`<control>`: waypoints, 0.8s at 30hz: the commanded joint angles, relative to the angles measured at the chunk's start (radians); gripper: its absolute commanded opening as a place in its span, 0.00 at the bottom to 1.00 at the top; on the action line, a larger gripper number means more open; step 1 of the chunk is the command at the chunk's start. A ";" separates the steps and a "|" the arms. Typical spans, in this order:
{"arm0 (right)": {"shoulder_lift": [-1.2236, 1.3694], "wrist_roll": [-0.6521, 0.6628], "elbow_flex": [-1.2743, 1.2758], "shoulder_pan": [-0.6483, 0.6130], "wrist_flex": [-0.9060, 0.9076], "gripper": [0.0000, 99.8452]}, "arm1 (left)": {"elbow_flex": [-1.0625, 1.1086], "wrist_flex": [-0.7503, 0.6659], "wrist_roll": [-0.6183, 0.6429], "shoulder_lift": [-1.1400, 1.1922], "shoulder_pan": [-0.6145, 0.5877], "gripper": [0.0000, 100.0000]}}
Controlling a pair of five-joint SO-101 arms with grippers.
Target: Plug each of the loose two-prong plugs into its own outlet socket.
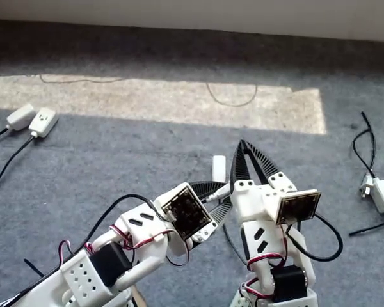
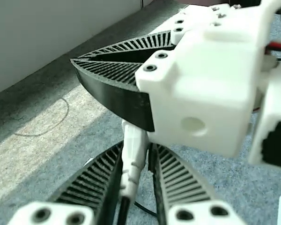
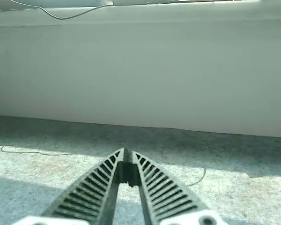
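Note:
My left gripper [image 1: 223, 198] is shut on a white two-prong plug [image 2: 133, 157]; its black cord [image 2: 123, 211] runs back between the ribbed fingers [image 2: 91, 183]. The plug's far end is hidden behind the right arm's white wrist block [image 2: 201, 93], which sits directly in front of it. My right gripper [image 1: 243, 144] points away over the carpet, tips touching with nothing between them [image 3: 125, 153]. A small white block [image 1: 219, 168] lies on the carpet just beyond the left fingers. A white outlet socket [image 1: 43, 121] lies at far left.
Beside the far-left socket is another white plug [image 1: 20, 116] with black cords. A white plug and cords [image 1: 381, 193] lie at the right edge. A black cord loop [image 1: 329, 246] hangs by the right arm. A thin wire [image 1: 230, 102] crosses the sunlit carpet strip.

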 commanded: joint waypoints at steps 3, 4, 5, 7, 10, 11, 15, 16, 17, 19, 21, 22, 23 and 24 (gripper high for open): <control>0.031 0.025 0.150 0.008 0.076 0.01 | -0.133 -0.017 0.006 -0.114 0.019 0.01; 0.031 0.025 0.150 0.008 0.082 0.01 | -0.134 -0.017 0.006 -0.116 0.019 0.01; 0.033 0.025 0.150 0.008 0.084 0.01 | -0.139 -0.017 0.006 -0.116 0.021 0.01; 0.033 0.025 0.150 0.010 0.107 0.01 | -0.160 -0.015 0.008 -0.116 0.021 0.01; 0.033 0.025 0.150 0.013 0.133 0.01 | -0.194 -0.015 0.008 -0.114 0.019 0.01; 0.031 0.025 0.150 0.013 0.145 0.01 | -0.200 -0.015 0.008 -0.114 0.019 0.01; 0.031 0.025 0.150 0.013 0.154 0.01 | -0.206 -0.020 0.008 -0.114 0.018 0.01; 0.031 0.025 0.150 0.013 0.154 0.01 | -0.206 -0.020 0.008 -0.114 0.018 0.01; 0.031 0.025 0.150 0.013 0.154 0.01 | -0.206 -0.020 0.006 -0.114 0.018 0.01; 0.033 0.023 0.150 0.015 0.159 0.01 | -0.209 -0.020 0.006 -0.114 0.016 0.01; 0.033 0.023 0.150 0.015 0.189 0.01 | -0.225 -0.020 0.006 -0.114 -0.008 0.01; 0.033 0.023 0.150 0.015 0.202 0.01 | -0.232 -0.020 0.006 -0.114 -0.024 0.01; 0.033 0.025 0.150 0.016 0.216 0.01 | -0.242 -0.020 0.006 -0.111 -0.042 0.01; 0.033 0.025 0.150 0.027 0.225 0.01 | -0.249 -0.020 0.006 -0.110 -0.058 0.01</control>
